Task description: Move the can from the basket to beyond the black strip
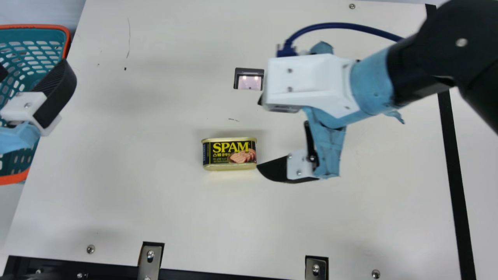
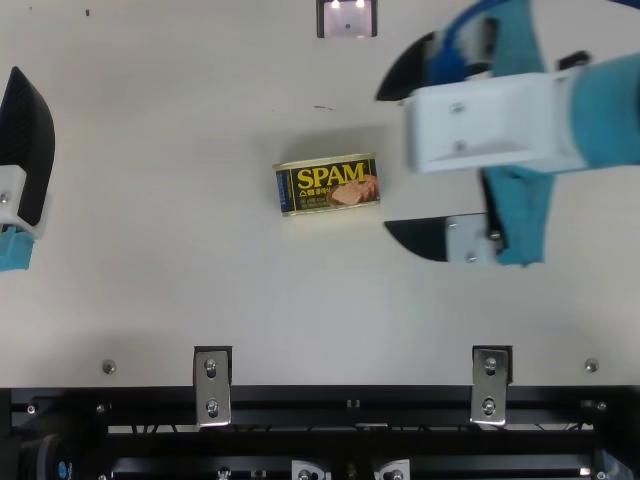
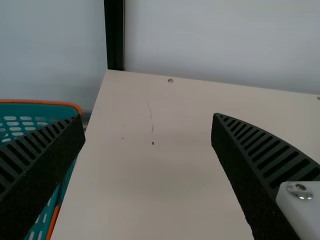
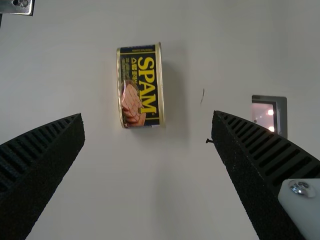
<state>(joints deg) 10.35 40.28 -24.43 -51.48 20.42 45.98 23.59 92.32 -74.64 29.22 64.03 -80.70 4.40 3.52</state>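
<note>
The can (image 1: 229,154) is rested on the table (image 1: 155,210), and its pickup is judged in hand: just beside it, the right gripper (image 2: 382,160) is spread wide, nothing held. An advance around the can, then closing and lifting, is called for. Ample room seems offered around it; well apart from it, the left gripper (image 3: 147,117) is opened wide, unladen, near the basket (image 1: 15,179); oppositely, the black strip (image 1: 453,163) must be cleared.

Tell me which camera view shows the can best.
The right wrist view: the can appears largest there and uncovered, though its lettering runs sideways. The main and top views show it smaller but also uncovered, lettering upright, on the table.
</note>
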